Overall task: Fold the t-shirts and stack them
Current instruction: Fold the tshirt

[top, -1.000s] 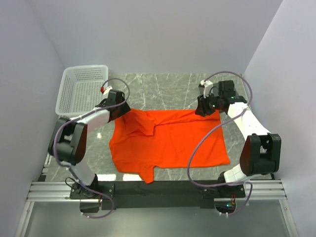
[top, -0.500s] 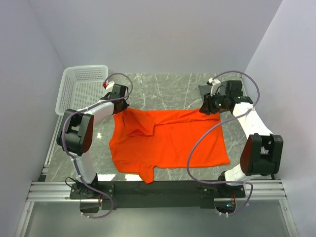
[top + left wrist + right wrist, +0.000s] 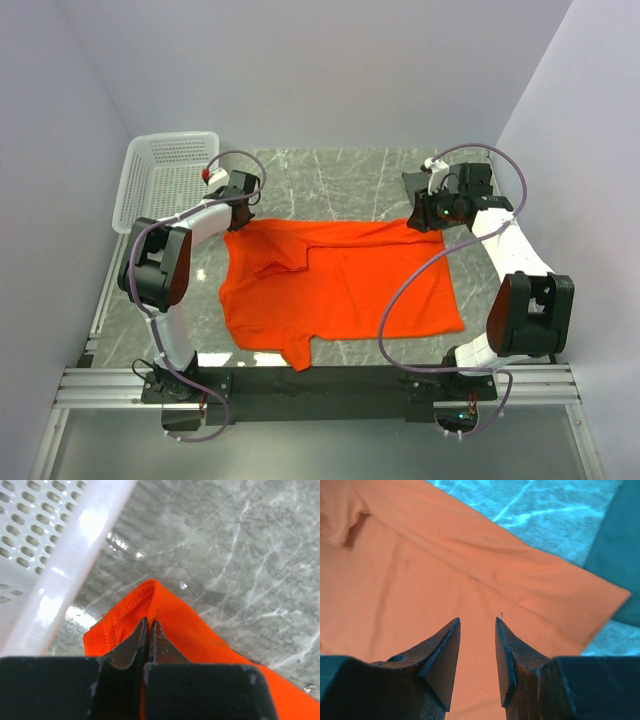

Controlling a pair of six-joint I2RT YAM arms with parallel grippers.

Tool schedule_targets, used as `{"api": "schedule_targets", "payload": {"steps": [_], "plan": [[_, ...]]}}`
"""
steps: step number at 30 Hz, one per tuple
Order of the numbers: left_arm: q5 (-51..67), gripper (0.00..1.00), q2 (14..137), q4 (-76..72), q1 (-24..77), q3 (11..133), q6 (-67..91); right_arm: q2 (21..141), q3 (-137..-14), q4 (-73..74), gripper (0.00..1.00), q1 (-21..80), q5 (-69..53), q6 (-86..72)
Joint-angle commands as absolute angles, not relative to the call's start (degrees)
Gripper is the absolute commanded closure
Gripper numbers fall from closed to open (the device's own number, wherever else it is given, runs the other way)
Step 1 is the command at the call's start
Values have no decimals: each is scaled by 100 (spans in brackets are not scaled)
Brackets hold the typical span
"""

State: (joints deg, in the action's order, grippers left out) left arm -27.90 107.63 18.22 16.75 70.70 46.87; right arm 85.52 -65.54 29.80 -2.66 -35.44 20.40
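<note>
1. Now the left claw [image 3: 149, 625] is pressed together and pinches the far-left corner of the orange t-shirt [image 3: 340, 285]. In the left wrist view the stitched hem [image 3: 117, 625] goes in between the two fingers [image 3: 130, 645].
2. This pinched corner lies on the table [image 3: 340, 175] just beside the rim of the white basket [image 3: 165, 180]. A thin strip of marble separates the two.
3. The right claw [image 3: 477, 622] is spread, with a clear gap between its tips. It stands over the far-right corner of the same shirt. Orange cloth shows through the gap, but the tips do not touch it.
4. The shirt lies wide and mostly flat in the middle of the table, with a small fold near its left side. One sleeve [image 3: 297, 352] reaches toward the near edge.
5. Beyond the far edge of the shirt there is grey marble up to the back wall [image 3: 320, 80], with a dark grey item lying at the right. On the left the basket stands close, and on the right the side wall [image 3: 580, 150] is near the claw.
</note>
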Motion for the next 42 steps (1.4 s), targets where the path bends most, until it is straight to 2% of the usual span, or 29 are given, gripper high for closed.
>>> {"api": "schedule_targets", "payload": {"steps": [1, 4, 6, 7, 12, 15, 19, 23, 27, 33, 42], "plan": [[-3137, 99, 10819, 1898, 1617, 7374, 4772, 8534, -6539, 2777, 59, -325, -3147, 1943], [-3147, 96, 10854, 1907, 1608, 7453, 4676, 8631, -6548, 2795, 59, -325, -2945, 1977], [-3059, 90, 10837, 1855, 1608, 7497, 4606, 8648, -6530, 2821, 59, -325, -2927, 2021], [-2980, 81, 10750, 1802, 1608, 7488, 4518, 8657, -6530, 2847, 59, -325, -2962, 2100], [-2348, 49, 10162, 1408, 1617, 7313, 4149, 8614, -6574, 3058, 58, -325, -3172, 2442], [-1978, 38, 9714, 1240, 1626, 7076, 4052, 8552, -6583, 3129, 58, -325, -3252, 2610], [-1592, 34, 9142, 1073, 1626, 6672, 3964, 8595, -6627, 3050, 58, -325, -3094, 2549], [-925, 31, 8553, 915, 1626, 6320, 3797, 8911, -6846, 2874, 59, -377, -2418, 2084], [-677, 23, 7545, 914, 1626, 5881, 3604, 9403, -7083, 2716, 59, -650, -1750, 1583], [-764, 14, 5962, 1291, 1608, 5388, 3253, 10203, -7646, 2944, 60, -1080, -1960, 1406], [-773, 14, 4827, 1889, 1600, 4922, 3015, 11003, -8384, 3304, 65, -1099, -2434, 1354]]}}
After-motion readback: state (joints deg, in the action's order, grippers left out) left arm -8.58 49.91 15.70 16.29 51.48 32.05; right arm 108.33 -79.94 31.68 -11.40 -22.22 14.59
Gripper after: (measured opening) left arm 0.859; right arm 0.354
